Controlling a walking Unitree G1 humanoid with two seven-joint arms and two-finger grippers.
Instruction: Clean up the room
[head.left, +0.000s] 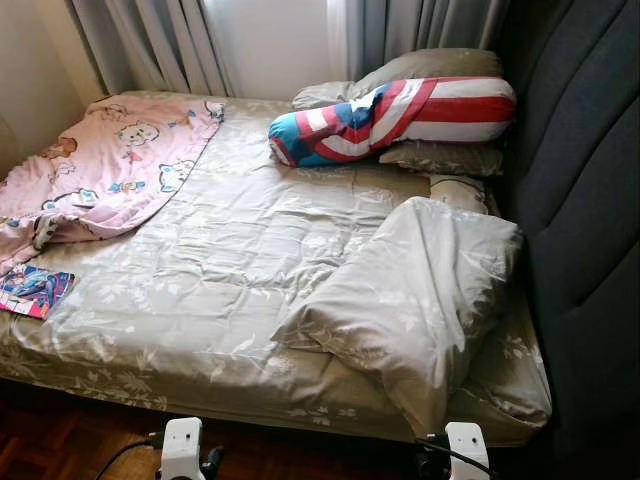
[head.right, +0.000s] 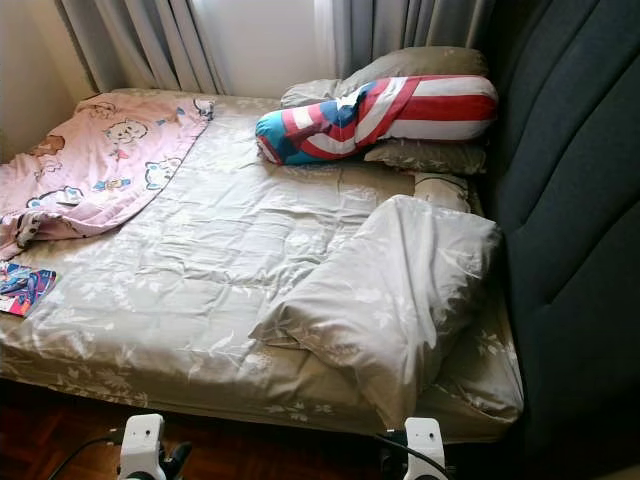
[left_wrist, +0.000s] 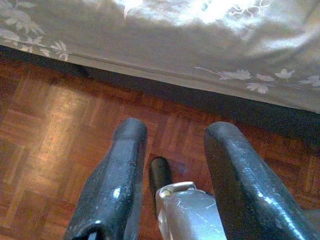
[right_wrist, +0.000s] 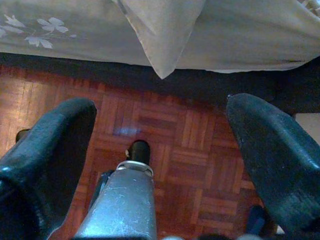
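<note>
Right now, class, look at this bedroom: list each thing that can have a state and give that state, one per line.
Grey duvet: spread out, near right corner under a grey pillow.
Pink blanket: rumpled, draped over the far left corner.
Striped bolster: lying across the pillows.
Curtains: drawn aside.
Left gripper: open, empty.
Right gripper: open, empty.

no readable text, labels, numbers

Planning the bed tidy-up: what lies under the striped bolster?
The striped bolster rests on two grey pillows stacked by the headboard. Whatever lies beneath those pillows is covered.
</note>
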